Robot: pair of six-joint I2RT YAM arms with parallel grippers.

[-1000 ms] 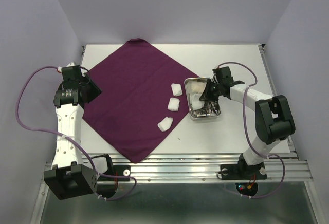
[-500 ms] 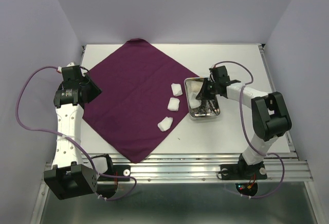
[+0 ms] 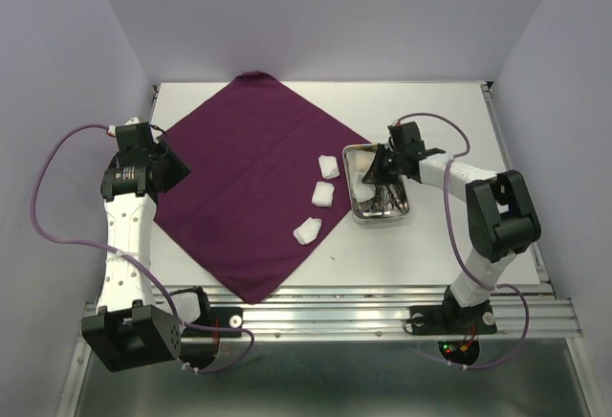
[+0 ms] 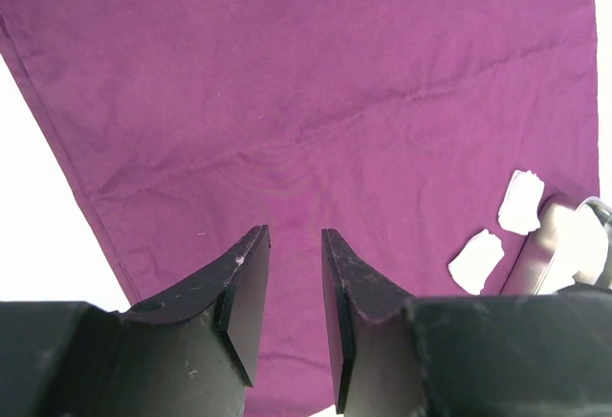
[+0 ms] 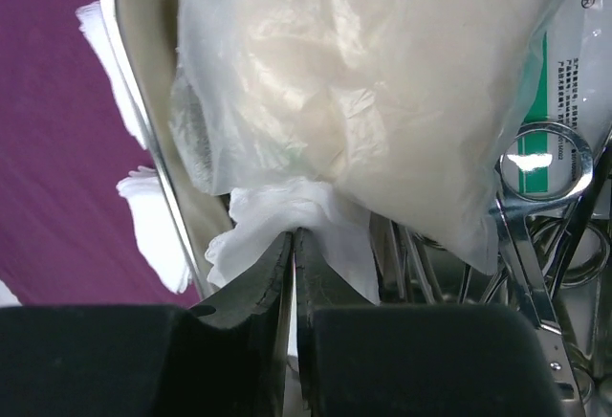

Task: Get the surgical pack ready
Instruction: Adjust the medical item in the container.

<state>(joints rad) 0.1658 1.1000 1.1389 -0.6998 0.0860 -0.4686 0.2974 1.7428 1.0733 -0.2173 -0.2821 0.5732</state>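
The dark purple cloth [image 3: 249, 187] lies spread as a diamond on the table. Three white gauze pads [image 3: 323, 194] rest along its right edge. Beside it sits the steel tray [image 3: 382, 217], holding metal instruments [image 5: 535, 178] and a clear plastic packet [image 5: 363, 82]. My right gripper [image 3: 375, 176] reaches into the tray's left part, shut on a white gauze pad [image 5: 287, 208] bunched at its tips [image 5: 294, 233]. My left gripper [image 3: 172, 168] hovers over the cloth's left corner, open [image 4: 295, 233] with only cloth [image 4: 287, 82] beneath it.
White tabletop [image 3: 440, 245] surrounds the cloth, with lavender walls on three sides. In the left wrist view two gauze pads [image 4: 521, 202] and the tray's side [image 4: 545, 254] show at the right. An aluminium rail [image 3: 382, 312] runs along the near edge.
My right gripper has shifted slightly left inside the tray, staying shut on the gauze. The left arm has not moved.
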